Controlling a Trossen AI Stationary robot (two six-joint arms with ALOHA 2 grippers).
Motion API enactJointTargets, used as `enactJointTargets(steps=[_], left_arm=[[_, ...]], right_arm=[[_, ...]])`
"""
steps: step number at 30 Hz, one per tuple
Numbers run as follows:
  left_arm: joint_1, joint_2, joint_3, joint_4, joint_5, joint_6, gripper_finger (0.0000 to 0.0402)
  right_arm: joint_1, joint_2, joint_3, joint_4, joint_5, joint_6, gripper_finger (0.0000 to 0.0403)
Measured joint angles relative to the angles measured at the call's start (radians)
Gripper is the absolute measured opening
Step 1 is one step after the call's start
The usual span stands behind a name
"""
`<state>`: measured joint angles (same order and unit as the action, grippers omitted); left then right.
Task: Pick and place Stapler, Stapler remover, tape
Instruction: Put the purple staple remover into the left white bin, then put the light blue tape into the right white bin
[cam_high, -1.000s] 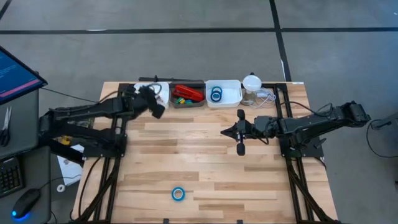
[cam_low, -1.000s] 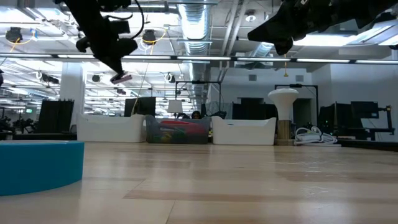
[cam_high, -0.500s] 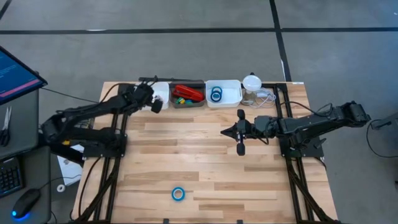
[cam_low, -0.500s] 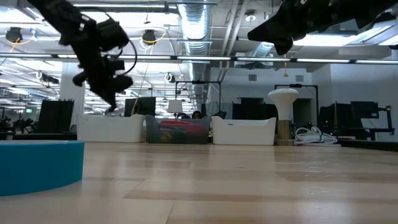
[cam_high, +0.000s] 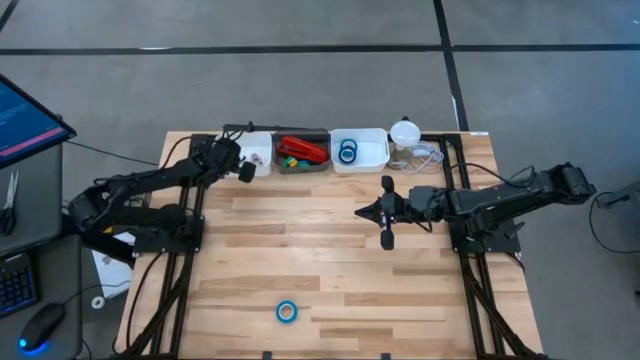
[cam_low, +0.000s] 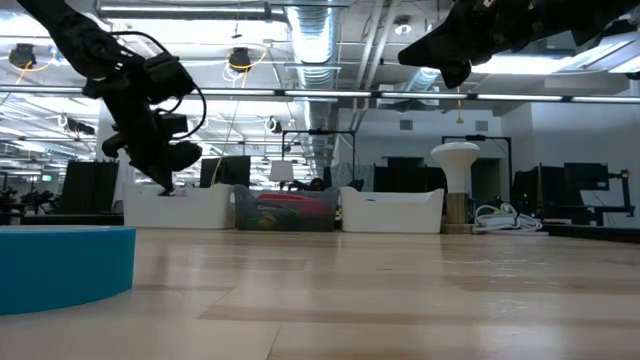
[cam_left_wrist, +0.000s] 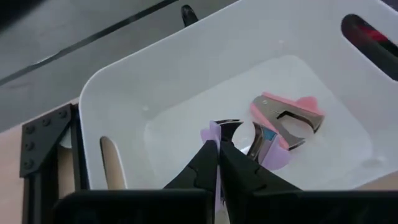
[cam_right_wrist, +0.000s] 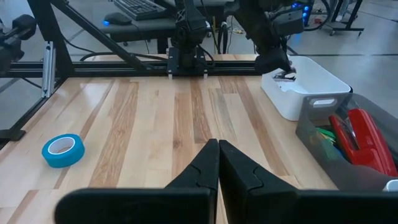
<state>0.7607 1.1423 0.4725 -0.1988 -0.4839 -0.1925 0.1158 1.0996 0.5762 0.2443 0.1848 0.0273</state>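
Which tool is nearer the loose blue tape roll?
Right. The right tool hangs mid-table, up-right of the tape roll; the left tool is over the far bin.

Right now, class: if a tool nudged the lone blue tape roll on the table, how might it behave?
The tape roll lies flat on its side, so it would probably slide, not roll. It looks small and hollow, likely light. The smooth wooden table suggests easy skidding.

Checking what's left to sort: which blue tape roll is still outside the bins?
The blue tape roll lying alone on the wooden table near its front edge; the other blue rolls sit inside the right-hand white bin.
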Motion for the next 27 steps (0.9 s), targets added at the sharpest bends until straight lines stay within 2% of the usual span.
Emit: enactJointTargets(steps=[10, 19, 23, 27], left_arm=[[0.040, 0.000, 0.000, 0.051, 0.000, 0.026, 0.0011], [0.052, -0.001, 0.000, 0.074, 0.011, 0.053, 0.0072], [0.036, -0.001, 0.000, 0.084, 0.122, 0.054, 0.0067], [-0.027, -0.001, 0.000, 0.085, 0.238, 0.087, 0.0024]], right_arm=[[0.000, 0.000, 0.000, 0.003, 0.000, 0.000, 0.0001], [0.000, 0.000, 0.000, 0.003, 0.000, 0.000, 0.0001], [0.000, 0.000, 0.000, 0.012, -0.006, -0.032, 0.0001], [0.002, 0.000, 0.000, 0.037, -0.130, -0.060, 0.0001]])
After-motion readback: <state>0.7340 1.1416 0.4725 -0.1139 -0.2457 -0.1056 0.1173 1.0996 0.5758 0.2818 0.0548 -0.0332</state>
